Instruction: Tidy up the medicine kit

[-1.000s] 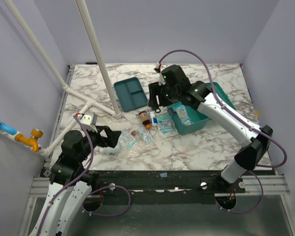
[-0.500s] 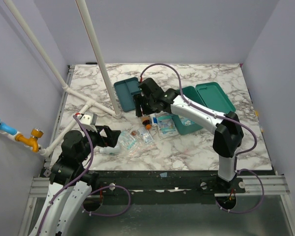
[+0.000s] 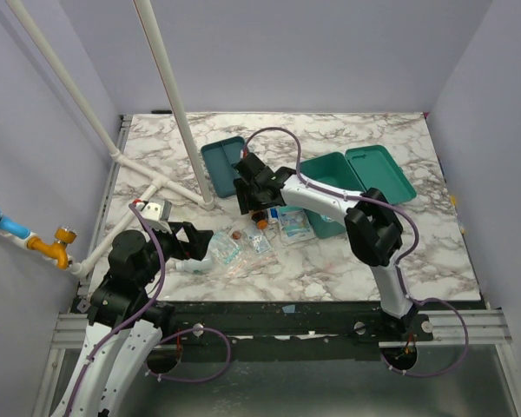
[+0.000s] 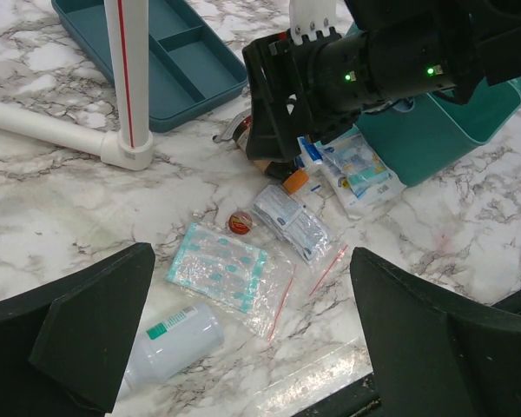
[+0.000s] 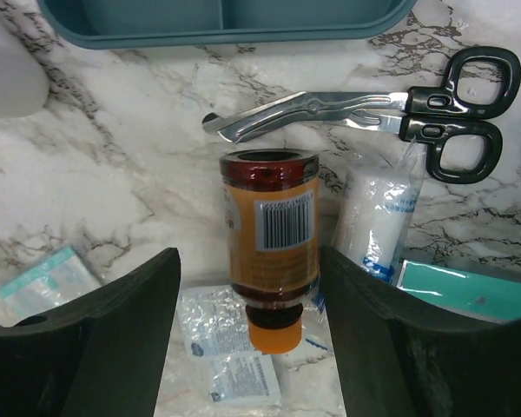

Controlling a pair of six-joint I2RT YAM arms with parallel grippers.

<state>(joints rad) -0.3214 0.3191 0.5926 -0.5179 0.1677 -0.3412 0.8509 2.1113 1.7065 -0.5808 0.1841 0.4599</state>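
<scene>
**Right end effector (image 5: 247, 269) over the amber bottle: centre it before you close**

Your right end effector hovers with its jaws apart, one finger on each side of the amber bottle (image 5: 271, 230), and it grips nothing. The bottle lies on its side on the bench (image 3: 399, 252), with its orange cap (image 5: 273, 334) pointing towards the wrist camera. The step in hand looks like picking this bottle up to put it in the medicine kit (image 3: 328, 169). The kit stands open just to the right of the loose items, with its lid laid back.

Line the fingers up with the labelled body, not the cap, so the pads meet the widest straight part. Come straight down. A round bottle will probably roll if one finger touches it first, so keep it centred between the jaws.

Mind what lies near it. The roll of gauze (image 5: 378, 221) lies just beside the bottle on the right, and the scissors (image 5: 373, 113) lie just beyond its base. Foil sachets (image 5: 230, 360) sit under the cap end and could get pinched along with it.

Your left end effector (image 4: 260, 330) is spread wide and empty, near the white bottle (image 4: 169, 343) and well clear of this grasp.
</scene>
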